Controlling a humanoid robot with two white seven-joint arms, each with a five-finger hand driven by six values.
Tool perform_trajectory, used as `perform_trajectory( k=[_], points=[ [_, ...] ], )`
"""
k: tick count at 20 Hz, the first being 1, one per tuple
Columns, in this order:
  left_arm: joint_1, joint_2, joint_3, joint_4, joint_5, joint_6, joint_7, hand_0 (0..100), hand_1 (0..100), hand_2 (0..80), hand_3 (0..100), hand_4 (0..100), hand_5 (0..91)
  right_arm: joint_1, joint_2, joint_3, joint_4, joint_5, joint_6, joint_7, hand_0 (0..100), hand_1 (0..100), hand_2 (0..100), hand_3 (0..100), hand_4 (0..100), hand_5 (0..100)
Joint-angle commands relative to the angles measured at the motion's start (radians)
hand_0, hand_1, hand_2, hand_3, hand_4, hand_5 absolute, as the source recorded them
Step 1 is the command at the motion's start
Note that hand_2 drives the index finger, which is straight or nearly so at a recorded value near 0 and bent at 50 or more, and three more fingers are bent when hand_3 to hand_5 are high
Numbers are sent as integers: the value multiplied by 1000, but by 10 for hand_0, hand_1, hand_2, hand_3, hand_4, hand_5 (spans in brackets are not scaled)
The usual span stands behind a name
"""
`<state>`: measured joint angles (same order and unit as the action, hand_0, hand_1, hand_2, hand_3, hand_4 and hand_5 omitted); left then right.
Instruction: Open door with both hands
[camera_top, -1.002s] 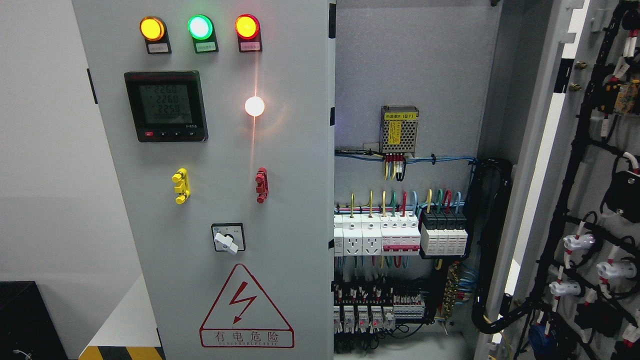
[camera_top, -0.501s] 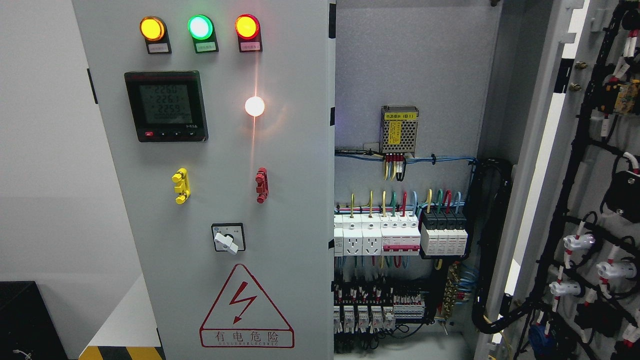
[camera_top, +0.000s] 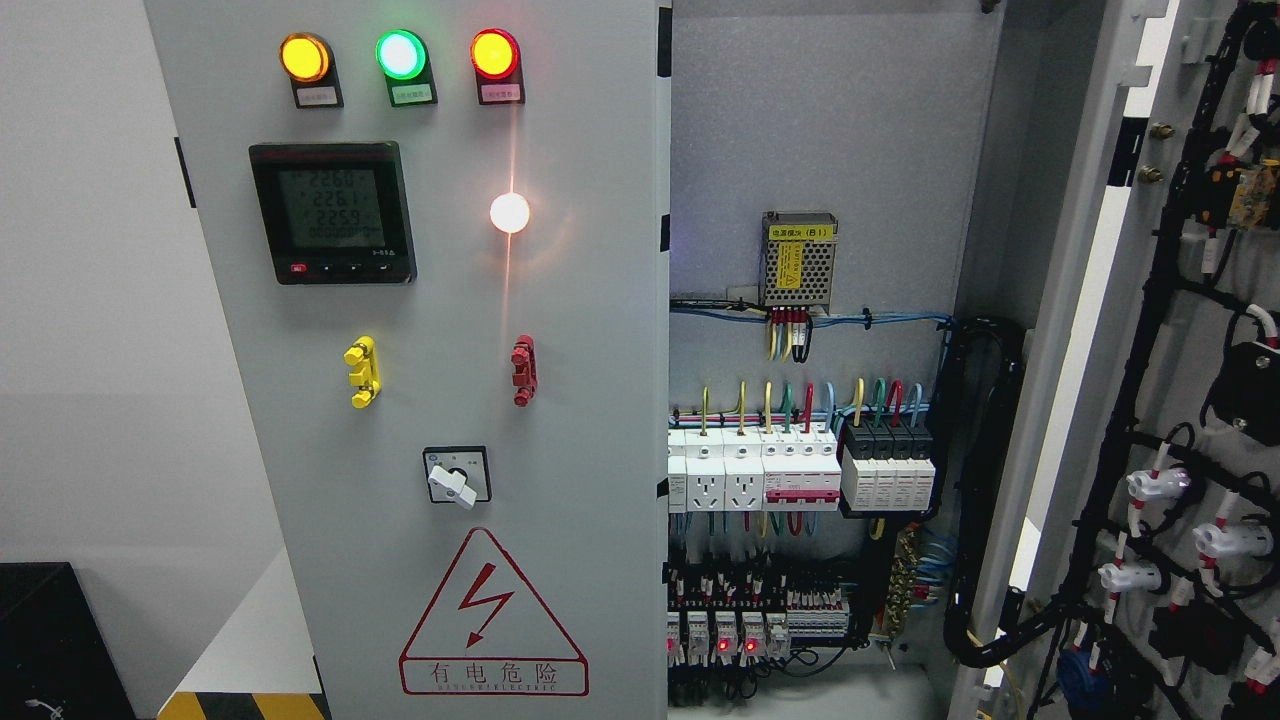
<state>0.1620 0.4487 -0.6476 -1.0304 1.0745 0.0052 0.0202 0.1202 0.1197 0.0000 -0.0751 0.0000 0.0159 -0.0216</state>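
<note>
The right door (camera_top: 1180, 400) is standing swung wide, leaving the cabinet mouth open; breakers (camera_top: 800, 475) and wiring (camera_top: 985, 480) are crowding its lower half.

- My left arm and hand sit outside the head view.
- My right arm and hand are out of the head view too.

The left door (camera_top: 580, 400) of a grey cabinet is closed. High on it sit an orange lamp (camera_top: 304, 56), a green lamp (camera_top: 400, 53) and a red lamp (camera_top: 494, 52); below them are a meter (camera_top: 332, 212), a knob switch (camera_top: 456, 476) and a warning triangle (camera_top: 492, 616). To the door's right, breakers (camera_top: 800, 475) show inside. The right door (camera_top: 1180, 400) is swung open, its wiring showing.
</note>
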Motion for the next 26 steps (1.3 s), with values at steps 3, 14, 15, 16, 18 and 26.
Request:
perform_trajectory(
  k=[3, 14, 15, 16, 18, 26],
  points=[
    [-6, -206, 6, 490, -149, 1, 0, 0, 0, 0, 0, 0, 0, -1, 0, -3, 0, 25, 1, 0, 190, 0, 0, 0, 0, 0],
    [-9, -321, 8, 742, -375, 2, 0, 0, 0, 0, 0, 0, 0, -1, 0, -3, 0, 25, -1, 0, 191, 0, 0, 0, 0, 0],
    [-9, -327, 17, 753, -380, 2, 0, 0, 0, 0, 0, 0, 0, -1, 0, -3, 0, 25, -1, 0, 191, 0, 0, 0, 0, 0],
    [-9, -337, 40, 760, -380, 2, 0, 0, 0, 0, 0, 0, 0, 1, 0, -5, 0, 25, -1, 0, 191, 0, 0, 0, 0, 0],
    [-9, -355, 101, 773, -381, 4, 1, 0, 0, 0, 0, 0, 0, -2, -5, -6, -14, 23, -2, 0, 191, 0, 0, 0, 0, 0],
    [-12, -406, 302, 834, -697, 4, 1, 0, 0, 0, 0, 0, 0, 159, -31, -3, -526, 23, -4, -1, 191, 0, 0, 0, 0, 0]
  ],
)
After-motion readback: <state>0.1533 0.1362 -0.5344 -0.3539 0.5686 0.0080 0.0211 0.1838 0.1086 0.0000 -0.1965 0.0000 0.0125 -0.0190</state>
